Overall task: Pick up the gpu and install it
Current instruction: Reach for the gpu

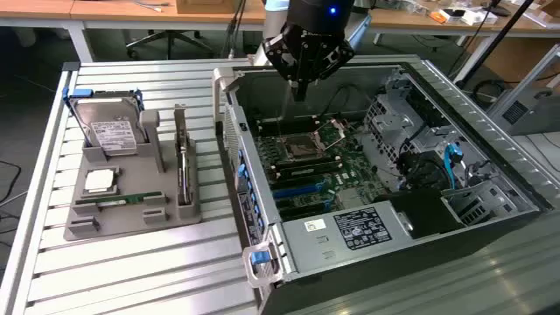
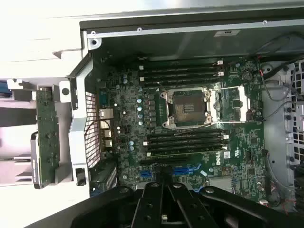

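Gripper (image 1: 300, 90) shut tight, empty, poised above open computer case (image 1: 230, 105), touching nothing. Gpu (image 1: 182, 167) on edge in grey rack (image 1: 131, 220) on worktop (image 1: 131, 279), exterior view's left of case, well apart from gripper.

One gpu (image 1: 182, 164), one hard drive (image 1: 109, 128), one RAM stick (image 1: 122, 198) and one CPU chip (image 1: 100, 180), all in one grey holder (image 1: 114, 226). One open computer case (image 1: 490, 125) with one motherboard (image 2: 128, 118), one empty CPU socket (image 2: 187, 108), two banks of memory slots (image 2: 183, 73) and one power supply (image 1: 350, 230). One tool (image 1: 300, 94).
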### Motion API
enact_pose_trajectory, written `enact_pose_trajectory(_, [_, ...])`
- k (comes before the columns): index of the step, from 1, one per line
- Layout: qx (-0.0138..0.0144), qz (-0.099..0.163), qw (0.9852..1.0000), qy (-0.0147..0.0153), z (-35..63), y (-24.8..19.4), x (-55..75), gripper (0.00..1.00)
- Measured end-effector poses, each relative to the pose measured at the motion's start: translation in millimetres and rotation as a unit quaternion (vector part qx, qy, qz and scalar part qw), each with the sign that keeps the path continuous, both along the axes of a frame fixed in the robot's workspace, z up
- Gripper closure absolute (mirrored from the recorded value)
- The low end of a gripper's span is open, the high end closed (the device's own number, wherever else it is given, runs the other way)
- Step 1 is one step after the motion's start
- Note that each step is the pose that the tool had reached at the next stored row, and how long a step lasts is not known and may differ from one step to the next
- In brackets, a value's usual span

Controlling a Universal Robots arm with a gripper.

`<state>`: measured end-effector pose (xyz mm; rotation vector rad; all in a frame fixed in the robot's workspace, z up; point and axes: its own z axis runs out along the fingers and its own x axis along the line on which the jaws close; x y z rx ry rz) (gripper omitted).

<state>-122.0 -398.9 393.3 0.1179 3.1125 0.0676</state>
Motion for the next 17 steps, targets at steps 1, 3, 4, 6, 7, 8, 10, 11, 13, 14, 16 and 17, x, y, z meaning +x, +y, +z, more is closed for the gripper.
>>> enact_pose_trajectory(1, [0.0000,0.000,1.0000,0.0000,0.0,0.0,-1.4,0.89])
enact_pose_trajectory(3, [0.0000,0.000,1.0000,0.0000,0.0,0.0,-2.4,0.89])
enact_pose_trajectory(4, [0.0000,0.000,1.0000,0.0000,0.0,0.0,-2.8,0.89])
enact_pose_trajectory(6, [0.0000,0.000,1.0000,0.0000,0.0,0.0,-3.2,0.89])
enact_pose_trajectory(7, [0.0000,0.000,1.0000,0.0000,0.0,0.0,-3.5,0.89])
enact_pose_trajectory(8, [0.0000,0.000,1.0000,0.0000,0.0,0.0,-4.0,0.89])
enact_pose_trajectory(10, [0.0000,0.000,1.0000,0.0000,0.0,0.0,-5.3,0.89])
enact_pose_trajectory(11, [0.0000,0.000,1.0000,0.0000,0.0,0.0,-5.7,0.89])
enact_pose_trajectory(13, [0.0000,0.000,1.0000,0.0000,0.0,0.0,-6.2,0.89])
enact_pose_trajectory(14, [0.0000,0.000,1.0000,0.0000,0.0,0.0,-6.3,0.89])
enact_pose_trajectory(16, [0.0000,0.000,1.0000,0.0000,0.0,0.0,-6.6,0.89])
enact_pose_trajectory(17, [0.0000,0.000,1.0000,0.0000,0.0,0.0,-6.9,0.89])
